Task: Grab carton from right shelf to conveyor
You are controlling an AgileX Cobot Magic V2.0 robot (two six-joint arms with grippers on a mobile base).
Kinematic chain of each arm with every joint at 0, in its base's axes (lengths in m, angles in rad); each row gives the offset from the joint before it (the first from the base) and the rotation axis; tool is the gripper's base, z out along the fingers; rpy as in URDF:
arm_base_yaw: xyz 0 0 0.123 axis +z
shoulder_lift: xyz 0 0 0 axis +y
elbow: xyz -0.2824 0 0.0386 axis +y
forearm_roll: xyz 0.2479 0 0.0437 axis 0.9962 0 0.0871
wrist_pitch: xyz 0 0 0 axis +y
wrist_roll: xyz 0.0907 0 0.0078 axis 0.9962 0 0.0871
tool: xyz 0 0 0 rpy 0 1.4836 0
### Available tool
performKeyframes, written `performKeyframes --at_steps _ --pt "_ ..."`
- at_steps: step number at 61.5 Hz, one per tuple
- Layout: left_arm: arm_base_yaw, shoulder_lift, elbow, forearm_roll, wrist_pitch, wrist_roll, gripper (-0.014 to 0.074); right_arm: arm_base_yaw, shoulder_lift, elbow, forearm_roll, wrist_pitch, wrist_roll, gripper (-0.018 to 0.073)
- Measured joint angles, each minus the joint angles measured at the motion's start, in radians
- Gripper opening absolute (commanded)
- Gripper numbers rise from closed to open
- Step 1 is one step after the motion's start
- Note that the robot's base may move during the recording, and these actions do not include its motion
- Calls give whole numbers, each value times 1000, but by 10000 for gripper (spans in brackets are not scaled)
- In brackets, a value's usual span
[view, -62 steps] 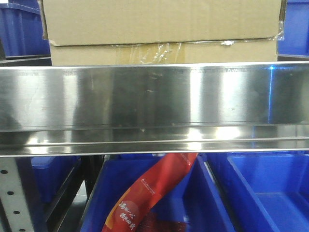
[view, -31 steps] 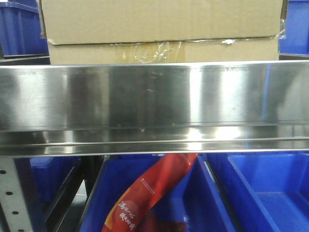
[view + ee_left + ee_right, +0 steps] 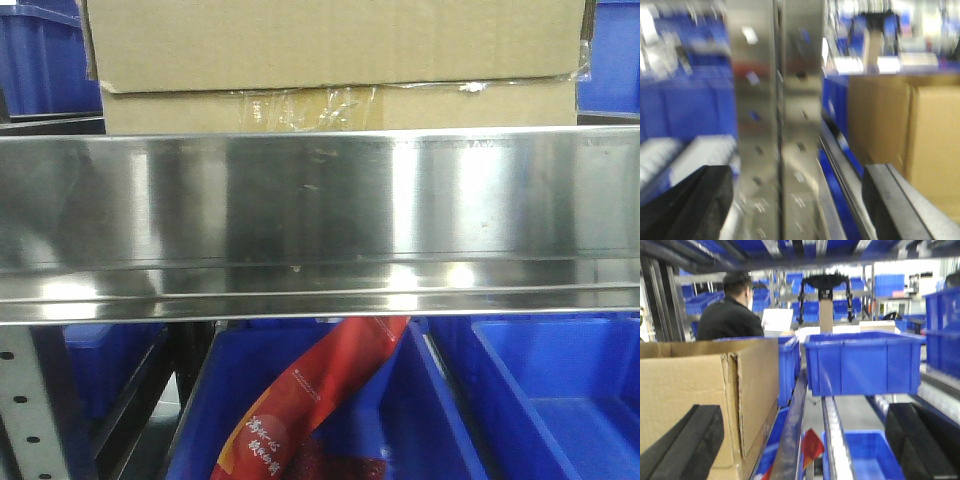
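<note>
Behind the front rail of the right shelf [image 3: 320, 200] sat the carton [image 3: 330, 45], not yet gripped. The left end effector [image 3: 795, 210] and right end effector [image 3: 805, 445] each had jaws spread wide and empty, apparently positioned either side of it to squeeze it between them.

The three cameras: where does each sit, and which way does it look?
Front: on the robot's body, facing the shelf head-on; carton above, bins below; no robot parts show.
Left wrist: behind the open left claw, looking at a post; blurred.
Right wrist: behind the open right claw, looking along the shelf toward a person.
All three share the carton.
</note>
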Motion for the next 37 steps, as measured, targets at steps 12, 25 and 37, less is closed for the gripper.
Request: performKeyframes --at_steps 12,25,37 --pt "-206 139 -96 -71 73 151 456 0 90 -69 31 60 0 558" --pt "-449 379 -258 -79 109 177 456 6 221 -180 44 129 -44 558" --pt "-534 661 -486 -83 111 118 456 56 392 -344 48 215 -67 558"
